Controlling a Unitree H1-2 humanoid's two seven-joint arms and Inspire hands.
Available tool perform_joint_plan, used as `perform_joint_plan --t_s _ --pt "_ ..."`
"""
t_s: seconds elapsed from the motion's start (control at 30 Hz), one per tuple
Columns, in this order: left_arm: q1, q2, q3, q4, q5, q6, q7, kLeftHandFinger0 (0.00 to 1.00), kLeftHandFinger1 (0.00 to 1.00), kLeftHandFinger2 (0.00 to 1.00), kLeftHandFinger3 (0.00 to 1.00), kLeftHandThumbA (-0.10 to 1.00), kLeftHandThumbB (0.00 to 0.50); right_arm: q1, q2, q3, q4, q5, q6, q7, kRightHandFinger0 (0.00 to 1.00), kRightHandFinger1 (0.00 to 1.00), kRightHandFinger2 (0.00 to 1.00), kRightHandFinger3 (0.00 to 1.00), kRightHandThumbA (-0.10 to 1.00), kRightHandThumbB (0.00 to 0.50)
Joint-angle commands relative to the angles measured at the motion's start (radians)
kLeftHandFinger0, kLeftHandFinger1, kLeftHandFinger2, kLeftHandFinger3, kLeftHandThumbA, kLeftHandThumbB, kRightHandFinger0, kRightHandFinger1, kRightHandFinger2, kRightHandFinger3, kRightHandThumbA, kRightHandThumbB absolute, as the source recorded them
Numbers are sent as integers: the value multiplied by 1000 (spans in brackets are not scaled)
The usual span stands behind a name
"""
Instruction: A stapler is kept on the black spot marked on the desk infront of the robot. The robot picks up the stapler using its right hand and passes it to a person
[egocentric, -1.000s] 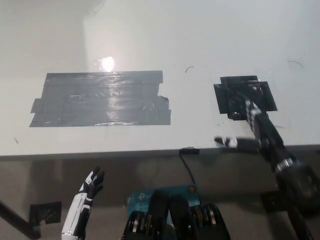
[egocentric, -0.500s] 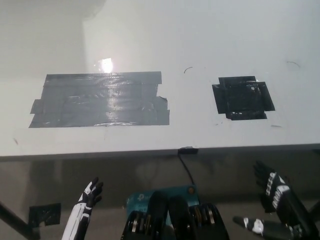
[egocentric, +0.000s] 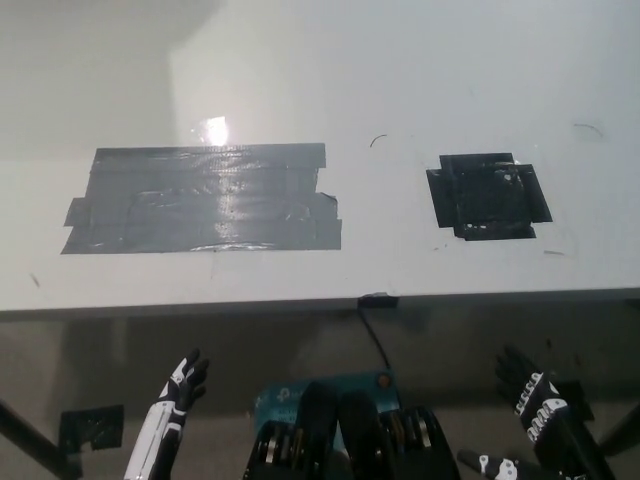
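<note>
No legible writing on desk (egocentric: 400, 60)

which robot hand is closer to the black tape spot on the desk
Right. The right robot hand hangs below the desk edge, almost straight under the black spot. The left robot hand is also below the edge, far off to the spot's left.
</note>
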Motion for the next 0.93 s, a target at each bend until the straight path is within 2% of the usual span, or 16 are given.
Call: perform_joint_plan --t_s 0.0,0.13,0.5,0.7,0.9 --pt "-8 11 -5 -22 24 -38 12 1000 1000 1000 1000 1000 500 -22 1 -18 15 2 -81 47 1000 1000 1000 1000 1000 265" --pt "-11 10 -3 -28 25 -12 10 1000 1000 1000 1000 1000 500 -39 -1 -19 37 -19 -91 53 1000 1000 1000 1000 1000 253" --pt "10 12 -2 -44 26 -14 10 1000 1000 1000 1000 1000 500 -30 -1 -15 42 -39 -108 68 1000 1000 1000 1000 1000 245" --pt "7 8 -4 -39 18 -16 6 1000 1000 1000 1000 1000 489 -29 1 -22 30 -37 -97 69 1000 1000 1000 1000 1000 220" --pt "15 0 -9 -42 19 -13 7 1000 1000 1000 1000 1000 500 -21 -40 -19 -20 -43 -78 96 1000 1000 1000 1000 1000 216"
